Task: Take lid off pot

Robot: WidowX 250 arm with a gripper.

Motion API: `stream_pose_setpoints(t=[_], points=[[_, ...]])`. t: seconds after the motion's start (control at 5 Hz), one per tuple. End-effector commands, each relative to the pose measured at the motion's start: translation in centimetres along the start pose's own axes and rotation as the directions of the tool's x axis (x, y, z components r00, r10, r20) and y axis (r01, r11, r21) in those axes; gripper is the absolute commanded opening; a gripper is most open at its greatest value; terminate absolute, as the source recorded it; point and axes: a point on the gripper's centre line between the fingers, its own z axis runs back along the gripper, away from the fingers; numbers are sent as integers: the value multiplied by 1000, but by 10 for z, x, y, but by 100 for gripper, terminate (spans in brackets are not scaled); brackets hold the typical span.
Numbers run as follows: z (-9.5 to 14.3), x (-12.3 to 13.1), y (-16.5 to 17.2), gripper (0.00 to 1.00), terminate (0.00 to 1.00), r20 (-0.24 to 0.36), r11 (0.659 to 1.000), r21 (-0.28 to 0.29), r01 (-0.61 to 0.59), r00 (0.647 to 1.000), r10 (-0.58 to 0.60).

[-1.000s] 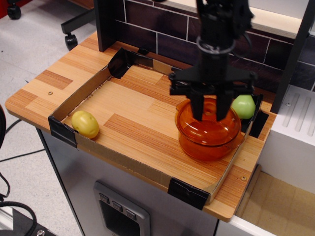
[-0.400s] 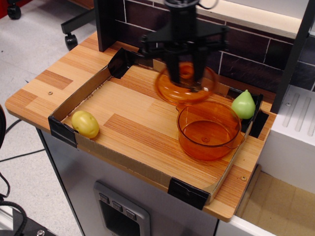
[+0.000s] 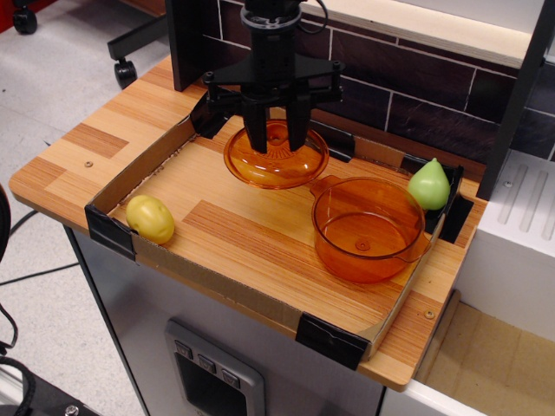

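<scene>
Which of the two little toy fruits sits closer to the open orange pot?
The green pear-shaped toy fruit, right behind the translucent orange plastic pot at the tray's right corner. The yellow oval toy fruit lies far off at the left edge.

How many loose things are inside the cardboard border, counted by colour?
Orange: 2, the lid held in the end effector and the pot
Yellow: 1, the fruit at the left
Green: 1, the pear at the right
Total: 4
</scene>
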Motion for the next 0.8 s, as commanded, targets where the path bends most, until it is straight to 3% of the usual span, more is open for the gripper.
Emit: stream_pose_setpoints(t=[0.0,0.4,0.6], points=[[-3,23,17,0,0,59,999,23,-25,998,24],[-22,31,31,0,0,73,997,71,-31,997,25],[-21,29,31,100,0,61,997,77,-14,998,9]])
